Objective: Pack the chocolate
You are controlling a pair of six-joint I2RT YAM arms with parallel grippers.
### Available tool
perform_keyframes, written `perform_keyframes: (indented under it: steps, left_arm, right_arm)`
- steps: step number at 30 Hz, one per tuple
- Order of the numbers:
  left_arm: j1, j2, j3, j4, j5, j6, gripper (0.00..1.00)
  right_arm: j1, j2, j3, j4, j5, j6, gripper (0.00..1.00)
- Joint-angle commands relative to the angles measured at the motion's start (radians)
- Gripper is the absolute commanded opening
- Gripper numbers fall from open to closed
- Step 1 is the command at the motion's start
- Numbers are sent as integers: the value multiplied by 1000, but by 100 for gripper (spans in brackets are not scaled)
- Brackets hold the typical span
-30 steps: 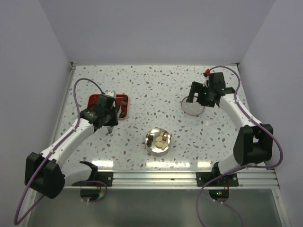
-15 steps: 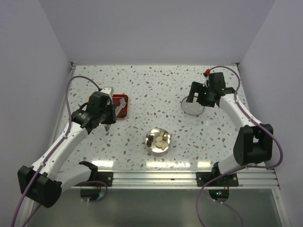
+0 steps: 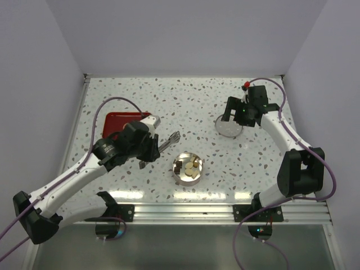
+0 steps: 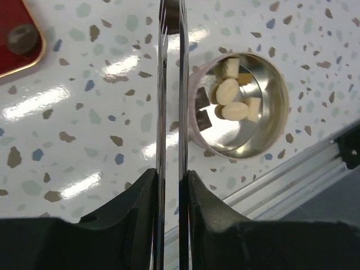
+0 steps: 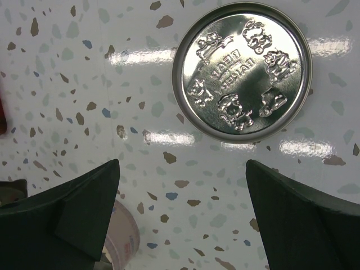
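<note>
A round metal tin point(image 3: 202, 169) near the table's front middle holds several chocolate pieces point(image 3: 191, 169), cream, tan and dark. In the left wrist view the tin point(image 4: 279, 121) and its pieces point(image 4: 228, 93) lie right of the tweezers. My left gripper point(image 3: 149, 147) is shut on the long metal tweezers point(image 3: 169, 140), whose tips point toward the tin and stay just behind it. The two blades point(image 4: 161, 84) run out the top of the left wrist view, so the tips are hidden there. One dark piece point(image 4: 23, 38) lies on the red tray point(image 4: 8, 62). My right gripper point(image 3: 236, 115) is open and empty over the tin lid point(image 3: 229, 128).
The red tray point(image 3: 118, 121) lies at the left, behind my left arm. The embossed lid point(image 5: 242, 70) lies flat on the speckled table at the right. The tin's edge point(image 5: 121, 242) shows beside my right gripper's left finger point(image 5: 84, 208). A metal rail runs along the near edge.
My left arm has swung right from the red tray toward the tin, carrying the tweezers. My right arm has not moved.
</note>
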Motion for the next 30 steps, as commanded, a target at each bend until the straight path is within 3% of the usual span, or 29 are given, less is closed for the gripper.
perform_keyframes:
  steps: [1, 5, 7, 17, 30]
  left_arm:
    - [-138, -7, 85, -5, -22, -98, 25]
    - [-282, 16, 107, -30, -54, -168, 25]
    - [-302, 19, 105, -33, -54, -178, 25]
    - [-393, 41, 101, -90, -71, -235, 25]
    - [-425, 64, 116, -116, -103, -230, 38]
  right_arm:
    - [-5, -1, 31, -13, -24, 0, 97]
    - [-3, -2, 23, -12, -21, 1, 97]
    - [-3, -2, 20, -10, -21, 0, 97]
    - [-5, -5, 10, -12, -16, 0, 97]
    - [-5, -10, 5, -13, -18, -2, 97]
